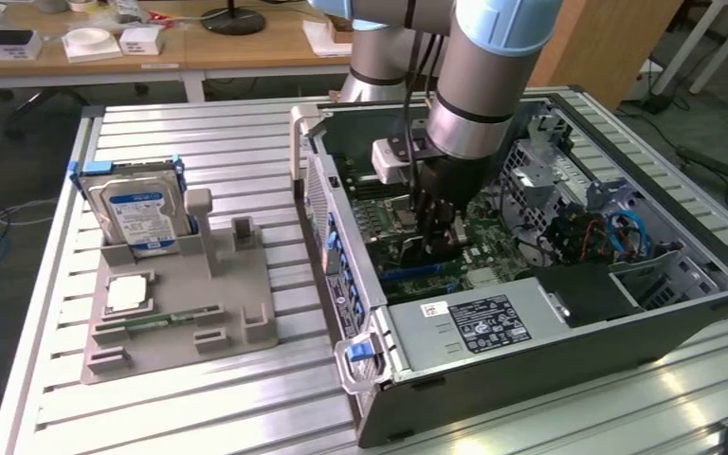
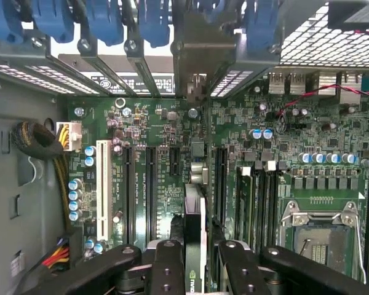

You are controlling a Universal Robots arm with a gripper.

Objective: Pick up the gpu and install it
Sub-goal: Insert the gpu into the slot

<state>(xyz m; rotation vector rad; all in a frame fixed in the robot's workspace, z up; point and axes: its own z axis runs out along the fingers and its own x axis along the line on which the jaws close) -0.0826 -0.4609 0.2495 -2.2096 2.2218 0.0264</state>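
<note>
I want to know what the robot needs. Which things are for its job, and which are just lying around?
For the job: the gpu, held in the gripper; the motherboard; the computer case.

Just lying about: the hard drive, the memory stick, the processor chip, the grey holder.

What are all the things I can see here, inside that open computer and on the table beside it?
computer case: one, grey, open on the slatted table
motherboard: one, green, inside the case
gpu: one, dark, edge-on above the motherboard slots, held in the pincer
hard drive: one, silver with blue-white label, upright in the grey holder
memory stick: one, green, lying in the holder
processor chip: one, silver, on the holder
robot arm: one, grey-blue, reaching into the case
pincer: one, black, closed on the gpu
</note>
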